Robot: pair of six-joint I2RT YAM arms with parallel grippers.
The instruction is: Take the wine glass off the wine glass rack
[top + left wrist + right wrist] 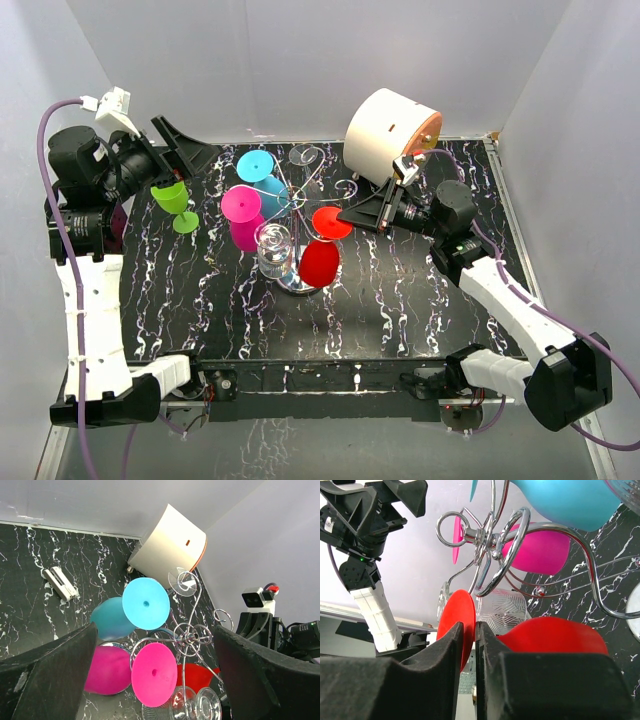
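The silver wire wine glass rack (291,196) stands mid-table with cyan (256,165), pink (242,204), clear (274,245) and red (320,263) glasses hanging bowl-down. My right gripper (346,215) is shut on the flat foot of the red glass (456,622), close under the end of a curled rack arm (505,540). Its pads (487,645) pinch the disc edge-on. My left gripper (186,150) is wide open and empty at the far left, facing the rack (192,635). A green glass (176,204) sits just below it, outside its fingers.
A white drum with an orange face (390,133) stands at the back right, close behind the right gripper. A small white clip-like piece (61,583) lies on the black marbled table (400,310). White walls enclose the table.
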